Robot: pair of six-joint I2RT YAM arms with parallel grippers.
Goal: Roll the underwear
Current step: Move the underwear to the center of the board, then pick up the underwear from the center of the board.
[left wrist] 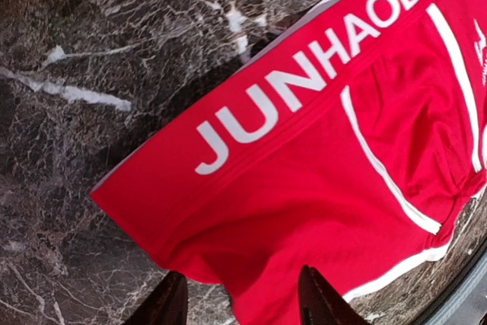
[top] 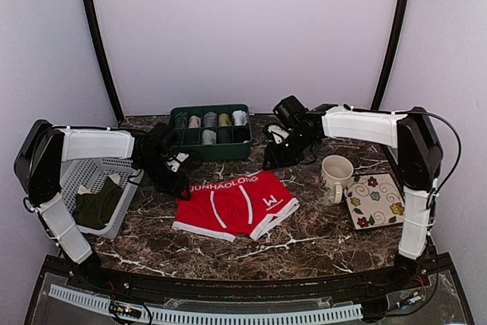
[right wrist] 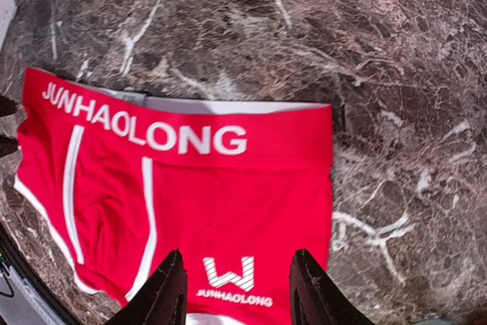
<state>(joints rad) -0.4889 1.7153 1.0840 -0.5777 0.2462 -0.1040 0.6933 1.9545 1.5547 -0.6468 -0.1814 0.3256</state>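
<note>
Surface: dark brown marble-pattern table (top: 312, 253), glossy and white-veined, with plain pale walls (top: 243, 28) behind.
Underwear: bright red underwear (top: 236, 207) lies spread flat at mid-table, front up, waistband toward the far side.
Writing: "JUNHAOLONG" in large white capitals along the waistband. On the leg nearer the right arm is a white striped "W" with small "JUNHAOLONG" beneath it.
Fabric: smooth knit, white piping at the leg hems, and two curved white stripes framing the front panel. White lining shows at the waistband's upper edge.
Left gripper: left gripper (left wrist: 242, 283) sits low over the waistband's left end with its dark tapered fingers (left wrist: 169, 302) parted. Nothing is clamped, and contact with the cloth cannot be told.
Right gripper: right gripper (right wrist: 238, 258) hangs above the logo leg, jaws partly spread and gripping nothing.
Far side: green divided tray (top: 213, 155) of muted rolled garments (top: 209, 121) stands near the waistband, apart from it.
Left side: white perforated basket (top: 91, 173) holds a dark olive garment (top: 99, 207).
Right side: cream mug (top: 335, 178) stands just beside a square flowered coaster (top: 375, 201).
Open room: bare marble runs from the leg hems to the near edge, with a narrower strip toward the mug.
</note>
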